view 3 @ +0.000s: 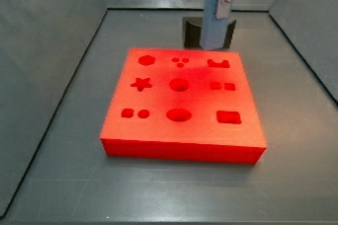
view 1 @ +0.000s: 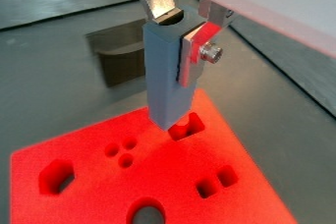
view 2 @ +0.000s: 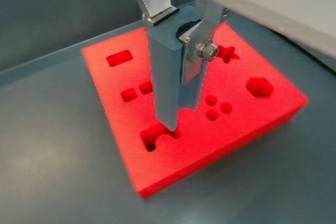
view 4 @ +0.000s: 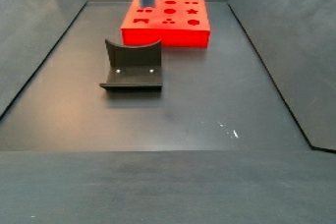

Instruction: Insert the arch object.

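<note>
Gripper, upper centre of frame, clamps the arch over its hole in the board; slight misalignment would jam it on the rim.

The worktop is a dark grey, faintly glossy floor with sloping dark walls on its sides. Two things lie directly on it: the red board with shaped holes, lying flat, and the fixture, a dark L-shaped bracket on its base plate, just beside one edge of the board. The hand hangs above the board's edge nearest the fixture.
</note>
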Tool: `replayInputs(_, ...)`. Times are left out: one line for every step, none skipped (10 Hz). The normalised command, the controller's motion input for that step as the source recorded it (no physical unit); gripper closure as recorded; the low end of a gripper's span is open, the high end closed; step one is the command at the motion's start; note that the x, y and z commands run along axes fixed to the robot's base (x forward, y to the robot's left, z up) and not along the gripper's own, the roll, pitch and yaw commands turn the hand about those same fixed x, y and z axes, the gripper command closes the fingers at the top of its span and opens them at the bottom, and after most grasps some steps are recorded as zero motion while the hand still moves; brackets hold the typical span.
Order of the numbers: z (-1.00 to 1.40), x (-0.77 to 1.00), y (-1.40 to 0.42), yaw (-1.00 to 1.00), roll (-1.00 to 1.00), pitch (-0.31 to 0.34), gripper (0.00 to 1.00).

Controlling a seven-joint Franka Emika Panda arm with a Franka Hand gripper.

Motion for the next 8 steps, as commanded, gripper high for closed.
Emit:
replayInputs(-0.05,0.31,-0.04,-0.77,0.0,0.0,1.0)
replayInputs(-0.04,0.33,-0.05,-0.75,0.0,0.0,1.0)
replayInputs(-0.04,0.34,-0.06,-0.74,0.0,0.0,1.0)
replayInputs(0.0,0.28,-0.15,-0.73,0.0,0.0,1.0)
replayInputs(0.0,-0.25,-0.08,-0.33,0.04,0.0,1.0)
replayInputs(-0.04,-0.23,-0.1,0.06,0.19,-0.096,1.0)
replayInputs(-0.07,-0.06,-0.1,0.0,0.17,-0.05,1.0)
replayInputs(-0.06,0.0,-0.06,0.0,0.14,-0.009,1.0)
